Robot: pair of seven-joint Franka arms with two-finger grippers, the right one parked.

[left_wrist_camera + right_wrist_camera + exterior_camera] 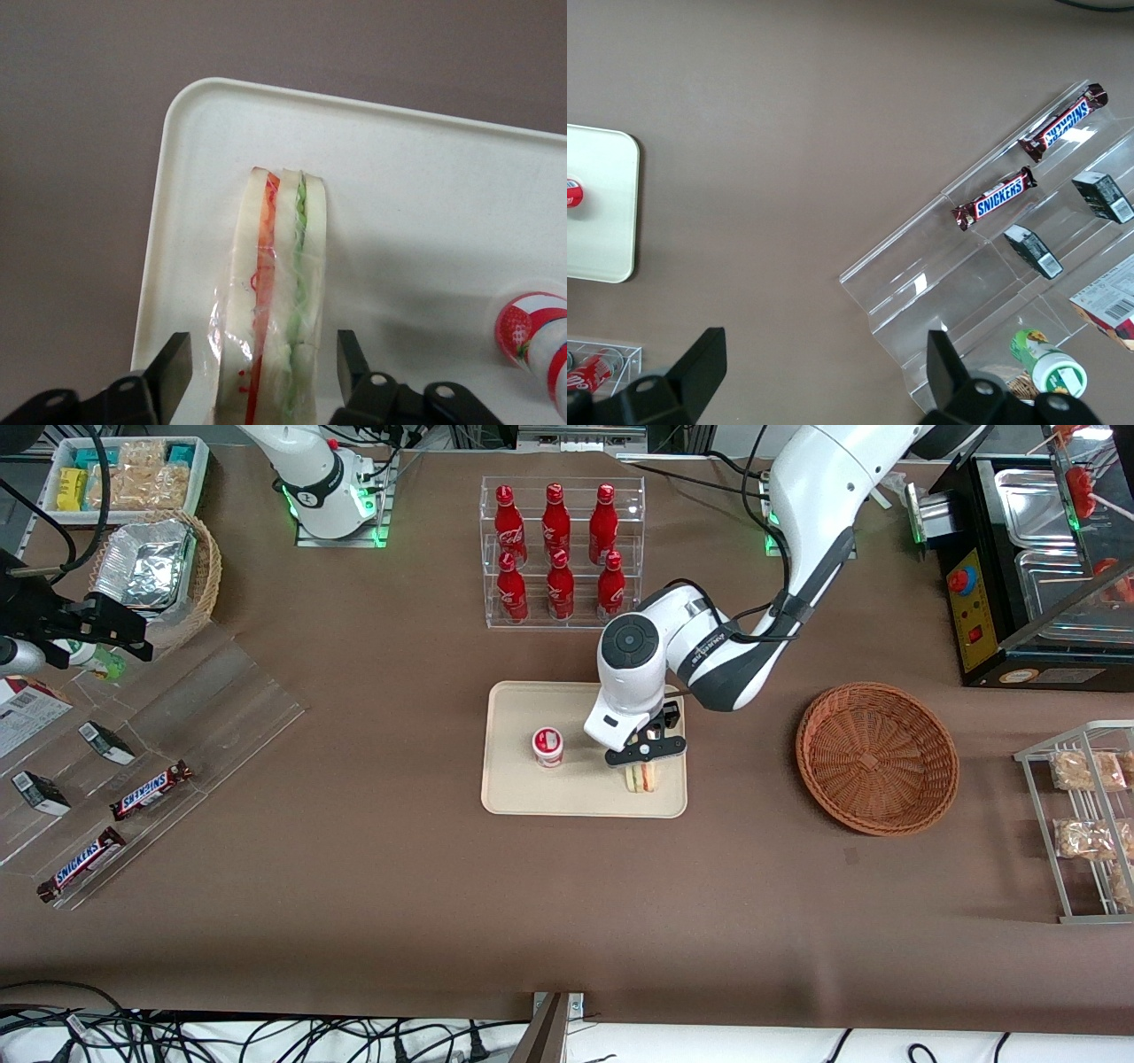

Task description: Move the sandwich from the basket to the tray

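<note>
The clear-wrapped sandwich [641, 778] [279, 292] stands on edge on the cream tray [514, 788] [425, 204], in the tray corner nearest the front camera on the working arm's side. My left gripper [644, 766] [266, 363] is right above it and open. Its black fingers [173, 367] straddle the wedge, with a small gap showing on each side. The reddish-brown basket [877, 757] lies empty on the table, toward the working arm's end.
A red-and-white cup [547, 747] [532, 336] stands on the tray beside the sandwich. A clear rack of cola bottles [563, 549] stands farther from the camera than the tray. A wire shelf of bagged snacks [1085, 815] and a black appliance [1036, 567] sit at the working arm's end.
</note>
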